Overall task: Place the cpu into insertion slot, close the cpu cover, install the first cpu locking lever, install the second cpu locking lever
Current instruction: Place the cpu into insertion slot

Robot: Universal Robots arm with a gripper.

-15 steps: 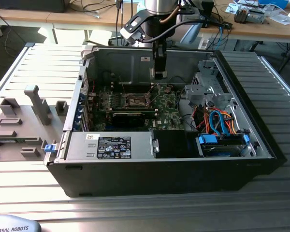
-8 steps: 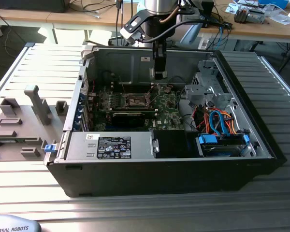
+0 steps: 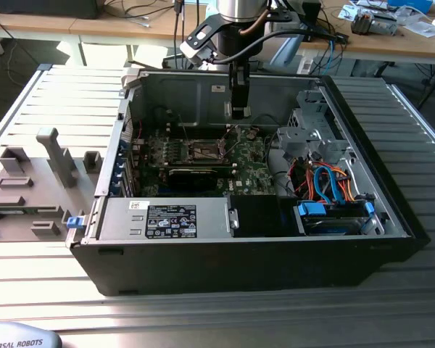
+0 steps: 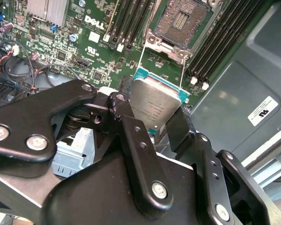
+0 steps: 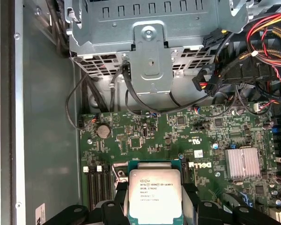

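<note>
The black metal two-finger gripper is clamped on the edges of the cpu, a small flat square chip with a dull silver-grey top. It holds the chip in the air, short of the insertion slot, a dark square socket. Just before the slot stands the cpu cover, a thin silver frame, raised. A tilted or turned descent could catch that frame or bend the slot's contacts.
</note>
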